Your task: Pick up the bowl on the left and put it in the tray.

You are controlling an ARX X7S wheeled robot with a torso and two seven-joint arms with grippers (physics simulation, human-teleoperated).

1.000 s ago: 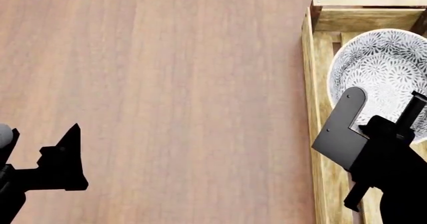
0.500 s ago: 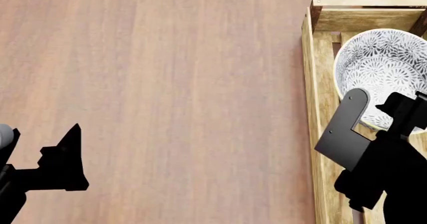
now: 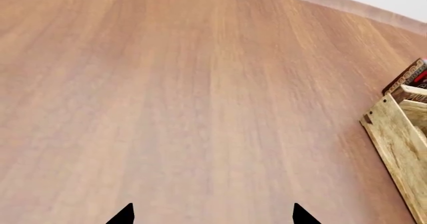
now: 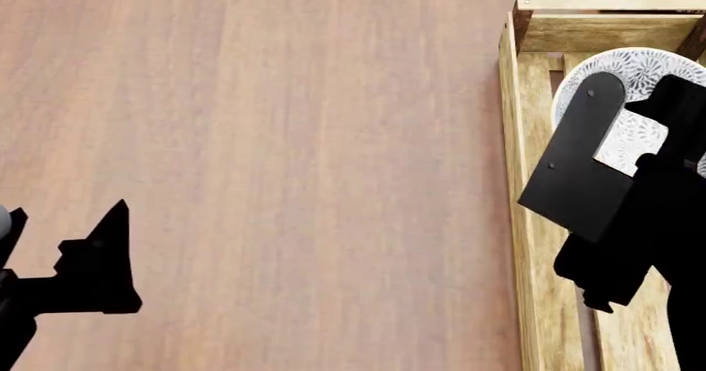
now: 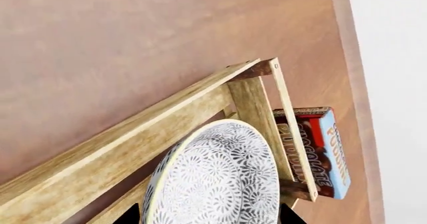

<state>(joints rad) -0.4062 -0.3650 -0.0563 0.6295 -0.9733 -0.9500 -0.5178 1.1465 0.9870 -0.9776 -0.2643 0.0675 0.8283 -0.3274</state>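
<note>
Your table (image 4: 276, 140) reads as smooth reddish-brown wood, long straight grain, a soft matt sheen with no hard reflections. The tray (image 4: 513, 123) is paler raw-looking wood, rougher and knotty, with darker posts at its corners. The bowl (image 5: 220, 184) looks like glazed ceramic, white under a dense grey-blue floral print, a cream unpatterned rim. Beside the tray, the pudding box (image 5: 320, 149) is printed card, glossy brown and blue. Your right gripper (image 4: 640, 123) and left gripper (image 4: 94, 263) show flat matt black, plastic-like.

Matte black angular left gripper (image 4: 105, 259), pointed finger. Matte black right gripper (image 4: 646, 135): flat round-ended plate, two small screws.
</note>
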